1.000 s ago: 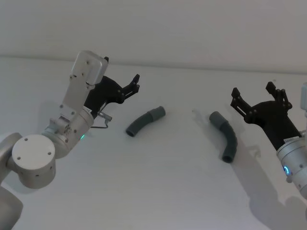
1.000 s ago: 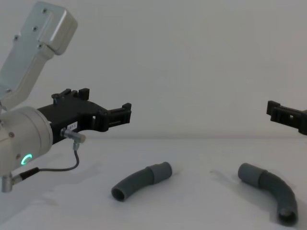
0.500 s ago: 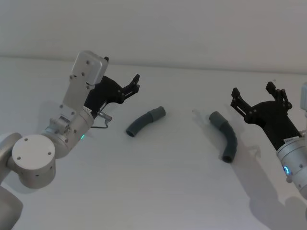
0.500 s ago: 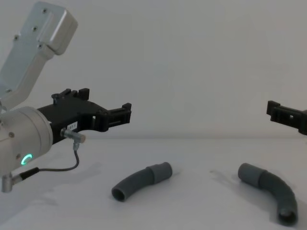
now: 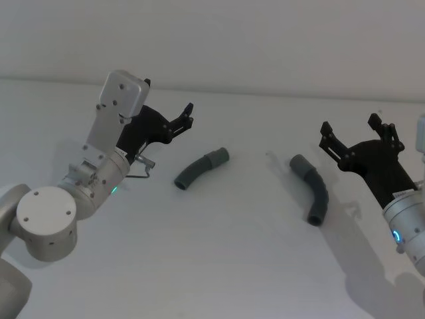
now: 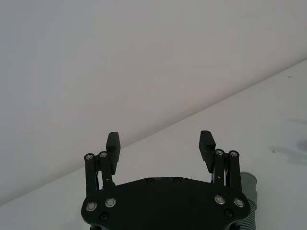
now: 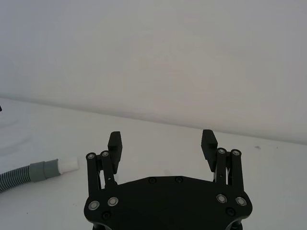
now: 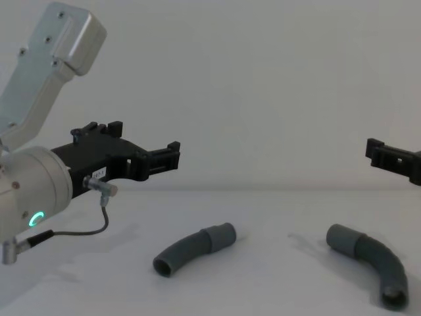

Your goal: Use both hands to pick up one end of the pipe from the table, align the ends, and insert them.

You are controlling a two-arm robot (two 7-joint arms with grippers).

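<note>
Two curved dark-grey ribbed pipe pieces lie apart on the white table [image 5: 219, 252]. The left piece [image 5: 199, 169] [image 8: 189, 249] has its wider grey socket [image 5: 219, 157] toward the middle. On the right piece [image 5: 314, 191] [image 8: 372, 259], the grey collar [image 7: 42, 170] carries a white tip [image 7: 68, 164] that also points toward the middle. My left gripper [image 5: 188, 115] [image 6: 160, 143] hovers open above and left of the left piece, whose socket [image 6: 249, 189] shows beside its body. To the right of the right piece, my right gripper [image 5: 350, 127] [image 7: 161, 140] hovers open. Both hold nothing.
A pale wall [image 5: 265, 40] rises behind the table's far edge. A thin grey cable [image 8: 79, 232] loops under my left wrist. Bare table lies between the two pieces and in front of them.
</note>
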